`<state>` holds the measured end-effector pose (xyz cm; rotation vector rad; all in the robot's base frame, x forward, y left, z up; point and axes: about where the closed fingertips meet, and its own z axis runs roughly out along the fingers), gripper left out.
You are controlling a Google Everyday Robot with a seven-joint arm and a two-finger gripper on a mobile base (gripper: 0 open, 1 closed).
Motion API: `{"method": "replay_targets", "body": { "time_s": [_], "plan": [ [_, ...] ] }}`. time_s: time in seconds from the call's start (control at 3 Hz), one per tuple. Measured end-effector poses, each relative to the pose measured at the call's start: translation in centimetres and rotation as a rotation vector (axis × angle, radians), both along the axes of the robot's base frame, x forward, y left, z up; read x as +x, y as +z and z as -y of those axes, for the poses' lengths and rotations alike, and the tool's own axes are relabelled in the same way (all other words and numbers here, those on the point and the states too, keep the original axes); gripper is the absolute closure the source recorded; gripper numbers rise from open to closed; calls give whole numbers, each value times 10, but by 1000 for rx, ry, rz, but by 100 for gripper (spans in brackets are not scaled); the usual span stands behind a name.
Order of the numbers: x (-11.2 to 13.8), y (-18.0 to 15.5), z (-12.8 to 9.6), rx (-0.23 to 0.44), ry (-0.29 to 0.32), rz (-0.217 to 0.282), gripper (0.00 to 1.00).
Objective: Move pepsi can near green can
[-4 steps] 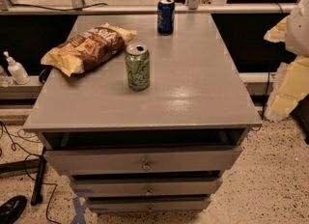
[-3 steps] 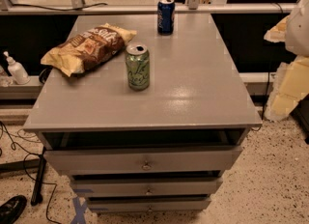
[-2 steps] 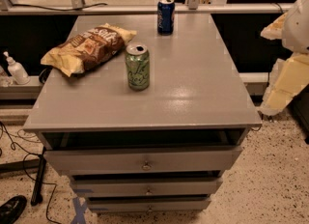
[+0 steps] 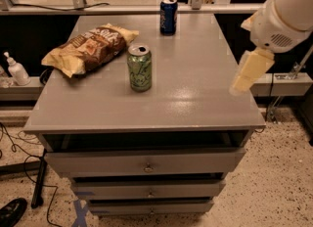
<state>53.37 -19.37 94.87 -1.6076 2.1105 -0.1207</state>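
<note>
The dark blue pepsi can (image 4: 168, 15) stands upright at the far edge of the grey cabinet top (image 4: 195, 74), a little right of centre. The light green can (image 4: 140, 68) stands upright near the middle of the top, well in front of and slightly left of the pepsi can. My gripper (image 4: 240, 85) hangs from the white arm (image 4: 283, 15) over the right edge of the top. It is pale yellow, empty, and far from both cans.
A brown chip bag (image 4: 90, 47) lies on the left part of the top, just left of the green can. Drawers (image 4: 146, 165) are below the top. A white pump bottle (image 4: 14, 69) stands on a low shelf at the left. Cables and a shoe (image 4: 12, 211) are on the floor.
The arm and gripper have moved left from beside the cabinet to over its right edge. The cans and the chip bag have not moved.
</note>
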Motion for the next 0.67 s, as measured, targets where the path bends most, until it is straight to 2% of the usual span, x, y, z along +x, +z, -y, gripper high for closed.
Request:
{"method": "replay_targets", "body": {
  "time_s": [0.33,0.67],
  "plan": [
    [46,-7,-19,61,-18,72,0],
    [90,-16,-47,205,-58,107,0]
  ]
}}
